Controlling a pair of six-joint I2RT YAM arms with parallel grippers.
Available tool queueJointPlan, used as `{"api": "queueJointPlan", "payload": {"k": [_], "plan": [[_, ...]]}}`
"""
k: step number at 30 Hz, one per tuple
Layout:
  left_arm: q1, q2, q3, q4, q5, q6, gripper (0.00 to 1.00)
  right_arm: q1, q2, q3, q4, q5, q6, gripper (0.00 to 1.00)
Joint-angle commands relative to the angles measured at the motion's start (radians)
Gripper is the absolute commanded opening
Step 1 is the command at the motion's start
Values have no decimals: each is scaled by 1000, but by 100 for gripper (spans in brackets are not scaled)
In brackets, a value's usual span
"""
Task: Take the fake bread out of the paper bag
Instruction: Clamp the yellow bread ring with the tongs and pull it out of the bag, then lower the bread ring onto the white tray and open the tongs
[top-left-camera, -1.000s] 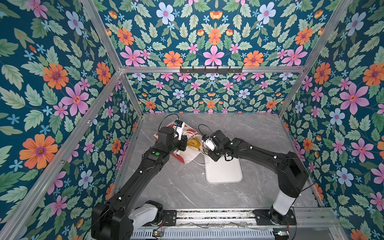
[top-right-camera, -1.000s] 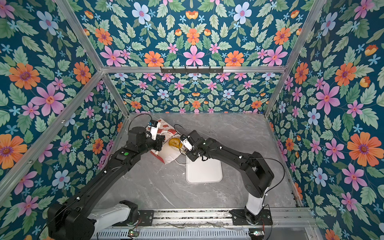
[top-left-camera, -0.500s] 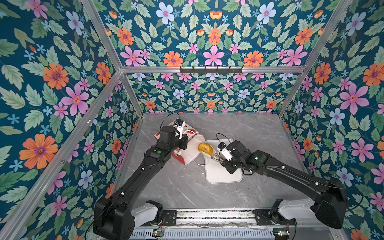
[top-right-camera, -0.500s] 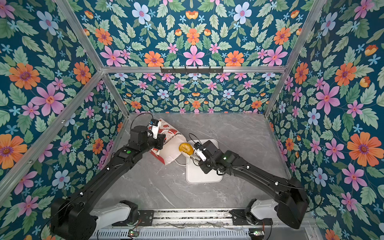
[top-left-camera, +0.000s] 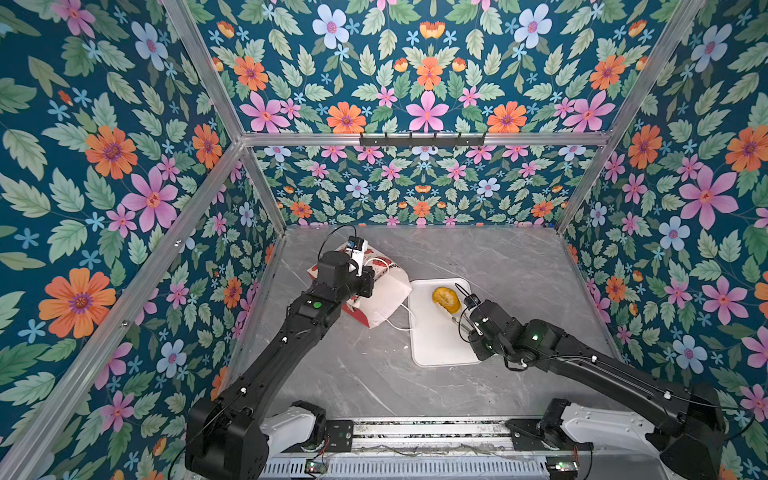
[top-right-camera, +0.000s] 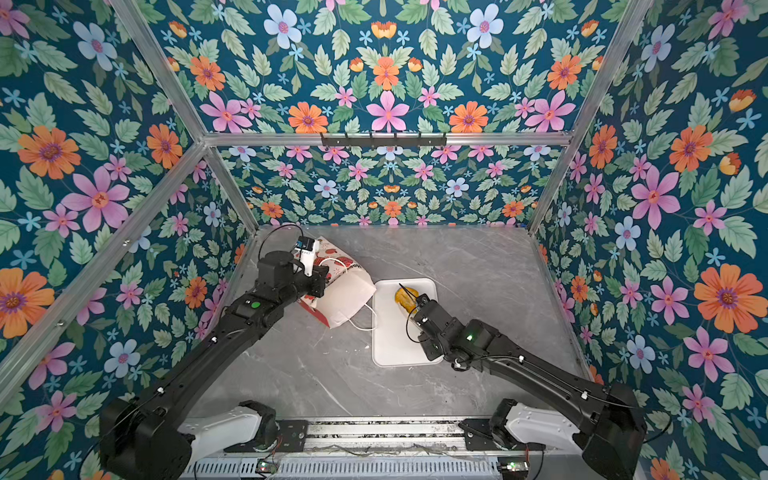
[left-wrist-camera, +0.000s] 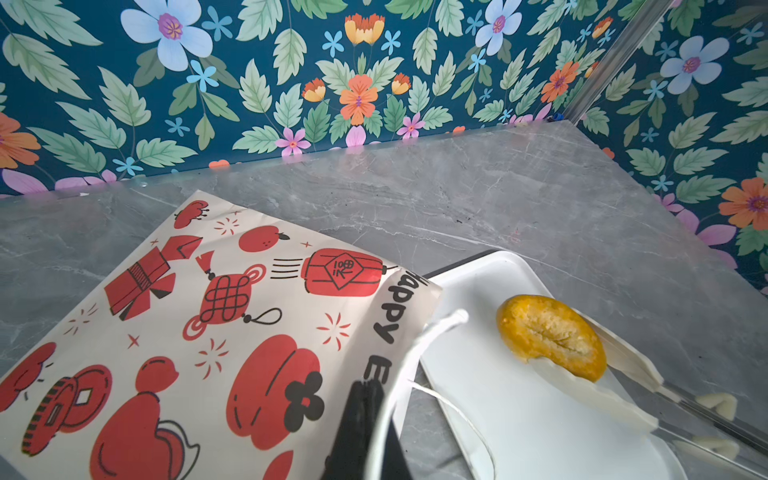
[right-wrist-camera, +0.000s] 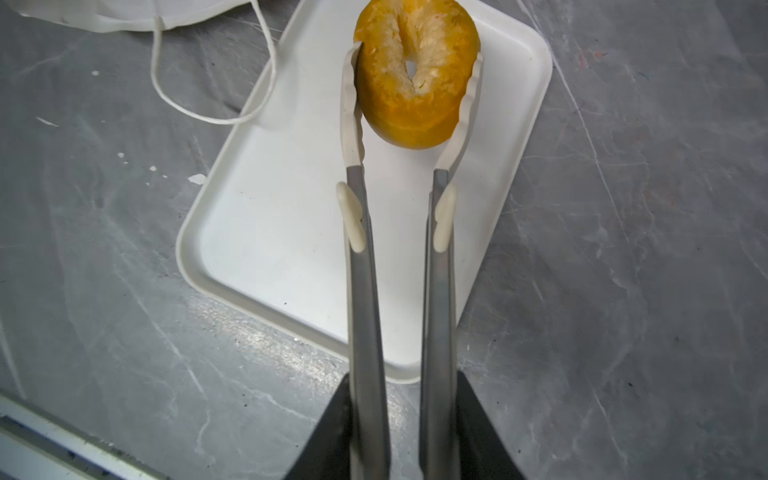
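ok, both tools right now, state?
Left tool: shut, pinching the paper bag at its edge.
Right tool: shut on the tongs, which clamp a bagel over the tray.

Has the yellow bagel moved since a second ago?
Yes. The bagel, in tongs of the right end effector, moved right from the paper bag to above the white tray.

Both top views high overhead, whole table (top-left-camera: 365, 374); wrist cams close, sharing tray (right-wrist-camera: 270, 249)
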Motion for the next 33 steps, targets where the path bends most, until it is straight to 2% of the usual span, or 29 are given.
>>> {"api": "queueJointPlan", "payload": {"k": [1,8,13,23,27,31,33], "plan": [[1,-12,2,13,-9,-4,0,-14,20,-16,55,75,59,29],[1,-27,-7,6,-7,-2,0,-71,66,-41,143,84,60,29],[1,-25,-7,8,-6,-2,0,-110,98,-44,175,49,53,29],[1,-16,-17,20,3,-4,0,-114,114,-66,211,-15,70,29],[1,-16,-17,22,6,-5,0,-116,144,-60,199,-2,83,33],[1,-19,-17,19,4,-4,0,-116,144,-69,193,-12,100,43],[1,-22,-18,19,2,-4,0,-116,142,-69,177,-7,115,44]]}}
